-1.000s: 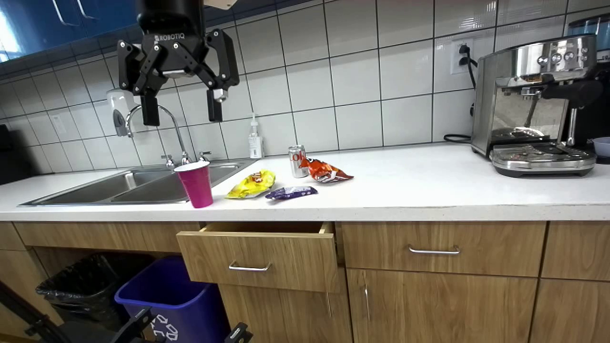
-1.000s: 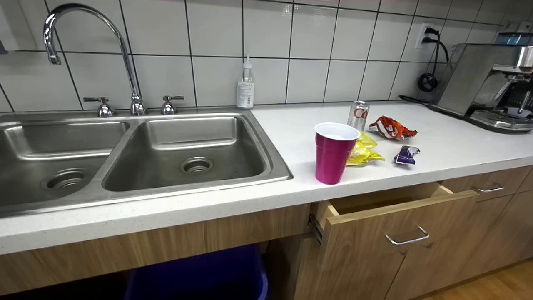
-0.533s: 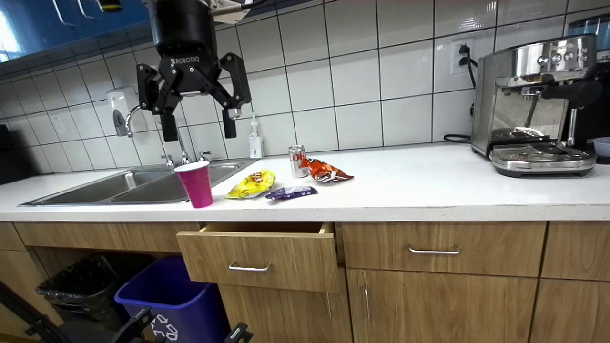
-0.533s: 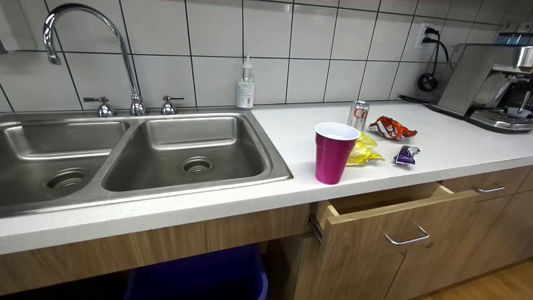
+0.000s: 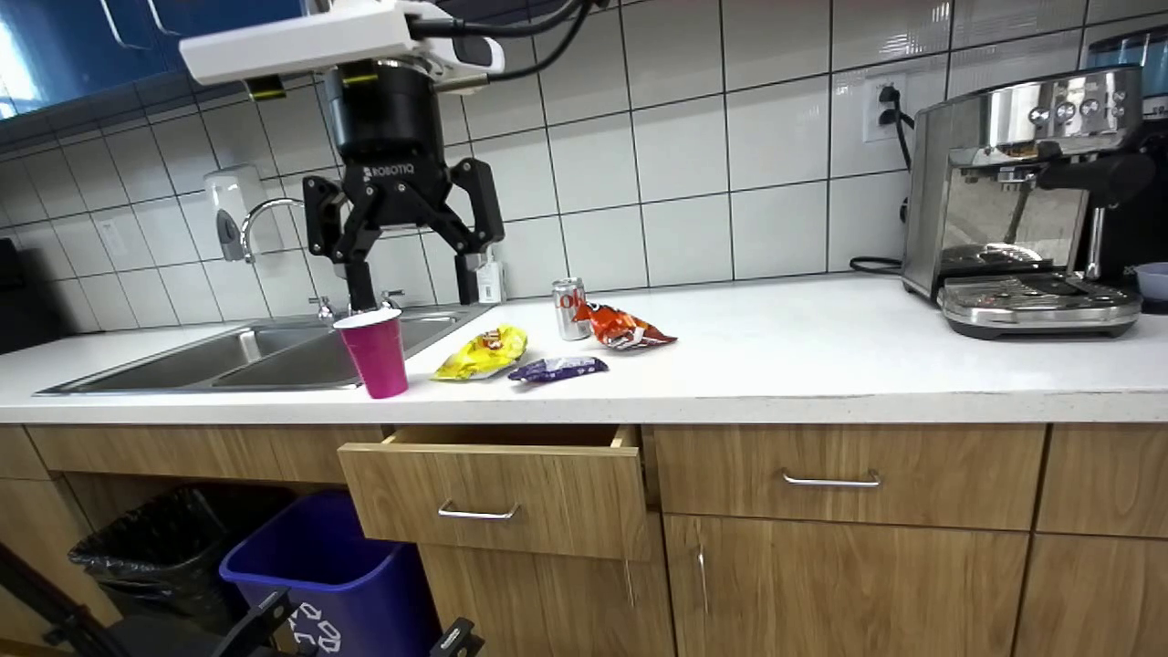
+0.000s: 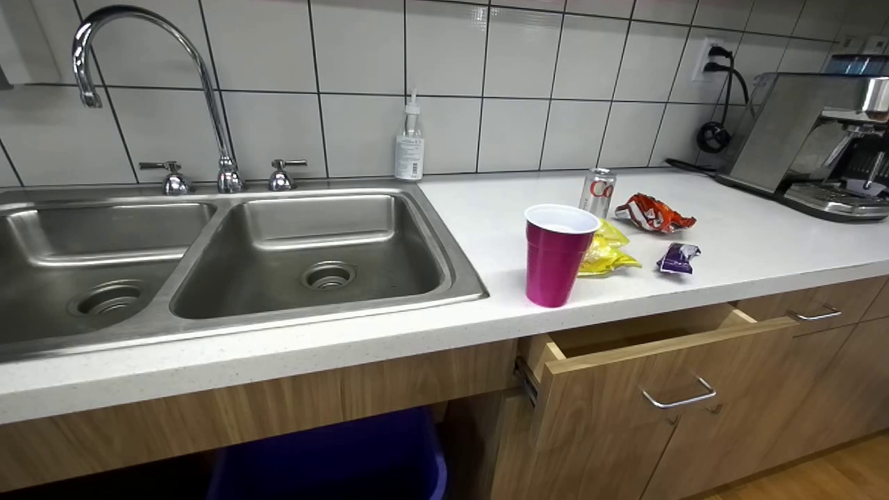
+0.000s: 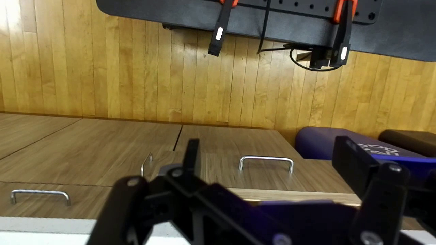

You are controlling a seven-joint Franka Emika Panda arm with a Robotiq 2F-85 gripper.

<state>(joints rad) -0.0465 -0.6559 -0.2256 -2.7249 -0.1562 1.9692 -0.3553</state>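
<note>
My gripper point(image 5: 415, 294) points down with its jaws wide apart and nothing between them. In an exterior view its left fingertip appears just above the rim of a magenta cup point(image 5: 374, 356); the depth between them I cannot tell. A yellow bag point(image 5: 484, 353), a purple wrapper point(image 5: 557, 369), an orange bag point(image 5: 628, 327) and a silver can point(image 5: 569, 308) lie or stand to the right of the cup. Below the counter, a wooden drawer point(image 6: 646, 389) is pulled partly out. From the wrist, its metal handle point(image 7: 266, 158) shows between the spread fingers, some distance away.
A double steel sink point(image 6: 326, 250) with a tall faucet point(image 6: 215, 104) is set into the white counter point(image 5: 821, 356). The coffee machine point(image 5: 1022, 201) stands at the right. Under the sink are a blue bin point(image 5: 328, 566) and a black-lined bin point(image 5: 182, 538). Black clamps point(image 7: 219, 34) stick out from a dark platform.
My gripper has come down and somewhat to the right in an exterior view, staying open. Cup, bags, can and drawer have not moved.
</note>
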